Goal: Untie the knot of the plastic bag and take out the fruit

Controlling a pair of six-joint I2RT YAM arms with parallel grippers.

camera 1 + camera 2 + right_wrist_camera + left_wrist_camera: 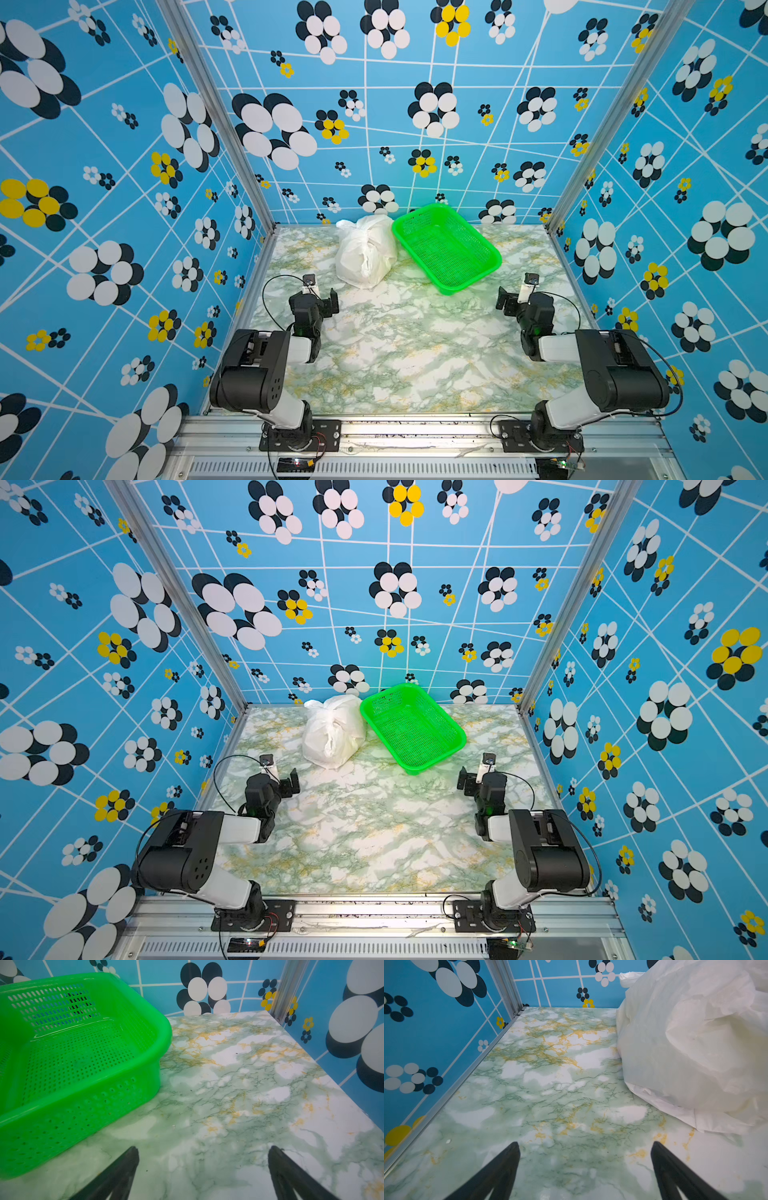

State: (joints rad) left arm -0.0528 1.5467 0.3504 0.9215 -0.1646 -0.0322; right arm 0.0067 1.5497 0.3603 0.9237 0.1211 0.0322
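The white plastic bag (365,254) (332,734) lies bulging and closed at the back of the marble table, just left of the green basket. Its knot (352,227) is at the bag's far top end, with handle loops sticking out. The fruit is hidden inside the bag; only a faint yellow tint shows through the plastic (695,1047). My left gripper (321,293) (585,1145) is open over bare table, a little short and left of the bag. My right gripper (516,293) (204,1148) is open too, over bare table near the basket's near right corner.
An empty green mesh basket (473,277) (164,1028) stands at an angle against the bag's right side. Blue patterned walls with metal posts close in the table (395,353) on the left, back and right.
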